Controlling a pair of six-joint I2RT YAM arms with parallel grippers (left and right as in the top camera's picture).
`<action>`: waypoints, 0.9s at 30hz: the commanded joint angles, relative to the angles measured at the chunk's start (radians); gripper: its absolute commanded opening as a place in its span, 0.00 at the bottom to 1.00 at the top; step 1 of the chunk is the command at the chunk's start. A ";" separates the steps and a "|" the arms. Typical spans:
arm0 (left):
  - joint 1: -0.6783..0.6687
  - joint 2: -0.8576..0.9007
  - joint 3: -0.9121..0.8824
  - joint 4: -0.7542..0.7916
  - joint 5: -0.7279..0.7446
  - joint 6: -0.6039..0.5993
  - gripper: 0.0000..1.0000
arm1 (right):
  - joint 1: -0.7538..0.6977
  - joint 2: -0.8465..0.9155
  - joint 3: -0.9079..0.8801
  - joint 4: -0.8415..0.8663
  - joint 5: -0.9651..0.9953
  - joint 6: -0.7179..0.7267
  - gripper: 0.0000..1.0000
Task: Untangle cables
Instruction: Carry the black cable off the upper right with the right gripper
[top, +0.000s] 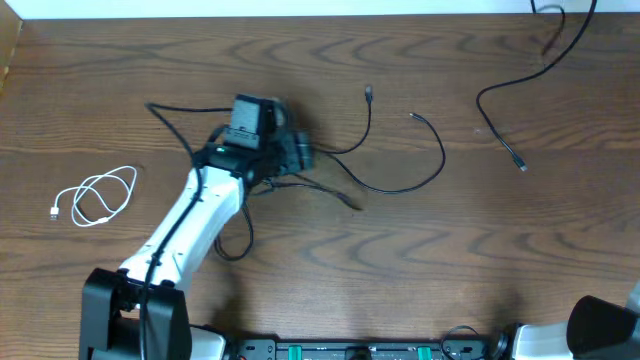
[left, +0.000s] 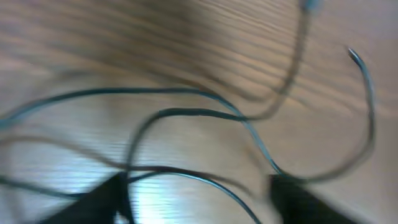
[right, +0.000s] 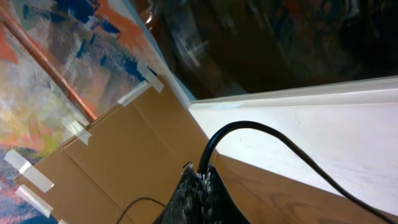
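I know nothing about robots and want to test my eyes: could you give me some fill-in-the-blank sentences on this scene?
1. The coiled cable at the far left is ____.
2. The left gripper hangs over a tangle of ____ cables.
3. The table shows a ____ grain.

Missing words: white; black; wood.

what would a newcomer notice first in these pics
The white left arm cuts diagonally from the bottom left toward the middle of the table, its pincer open over a tangle of black cables. A white cable lies coiled alone at the left. One more black cable hangs from the right gripper at the upper right.
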 joint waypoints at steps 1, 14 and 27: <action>-0.059 0.002 0.008 0.000 0.067 0.156 0.98 | 0.024 -0.005 0.016 0.003 0.016 0.004 0.01; -0.111 -0.130 0.010 0.042 0.119 0.390 0.98 | 0.027 -0.005 0.016 0.003 0.019 -0.003 0.01; -0.111 -0.235 0.009 0.008 0.166 0.525 0.98 | 0.024 -0.005 0.016 -0.204 0.108 -0.248 0.01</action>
